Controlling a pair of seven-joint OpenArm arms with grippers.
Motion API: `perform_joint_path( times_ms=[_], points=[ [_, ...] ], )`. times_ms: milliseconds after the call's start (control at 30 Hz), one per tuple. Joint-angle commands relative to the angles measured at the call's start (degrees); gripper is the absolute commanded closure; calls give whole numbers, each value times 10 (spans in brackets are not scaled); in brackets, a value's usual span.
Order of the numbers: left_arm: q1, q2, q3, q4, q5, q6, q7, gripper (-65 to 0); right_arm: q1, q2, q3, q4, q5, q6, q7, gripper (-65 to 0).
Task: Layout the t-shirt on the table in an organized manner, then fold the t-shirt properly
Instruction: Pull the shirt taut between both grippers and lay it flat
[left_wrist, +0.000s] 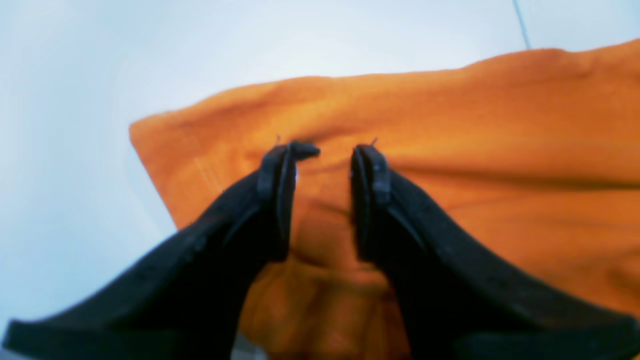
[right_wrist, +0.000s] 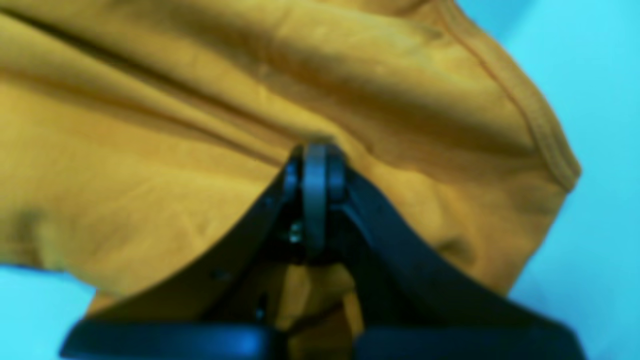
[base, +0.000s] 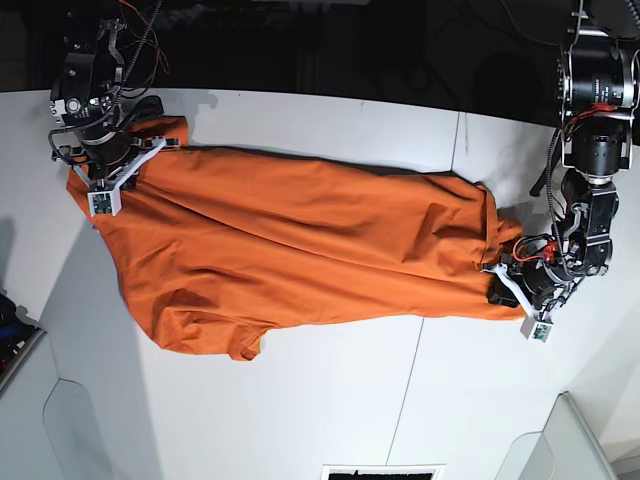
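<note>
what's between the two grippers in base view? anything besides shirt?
Only the t-shirt, stretched across the table from the right gripper to the left gripper. Nothing else shows on that stretch in the base view.

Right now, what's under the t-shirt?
The t-shirt lies stretched across the white table, which shows bare all around it. Whether anything else sits beneath cannot be seen; the cloth covers it. No lumps show.
</note>
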Motion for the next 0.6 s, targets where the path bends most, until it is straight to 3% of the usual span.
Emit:
perform_joint_path(
  times_ms=[0, 67, 233, 300, 433, 567],
  points=[
    [-24, -14, -3, 20, -28, -22, 7, -203, 6, 5, 4, 10, 10, 2, 23, 0],
    [-30, -24, -3, 52, -88, -60, 46, -204, 7, 4, 5, 12, 23, 2, 36, 0],
    [-22, -78, -3, 150, -214, -102, 105, -207, 17, 4, 7, 32, 28, 2, 35, 0],
    [-8, -104, -3, 181, -251, -112, 128, -217, 14, 4, 12, 56, 28, 1, 23, -3],
    [48, -143, -3, 230, -299, -112, 165, -249, 13, 4, 35, 97, 44, 1, -13, -95],
    [128, -158, -7, 270, -308, -112, 168, -257, 8, 4, 66, 100, 68, 2, -18, -98]
  ],
)
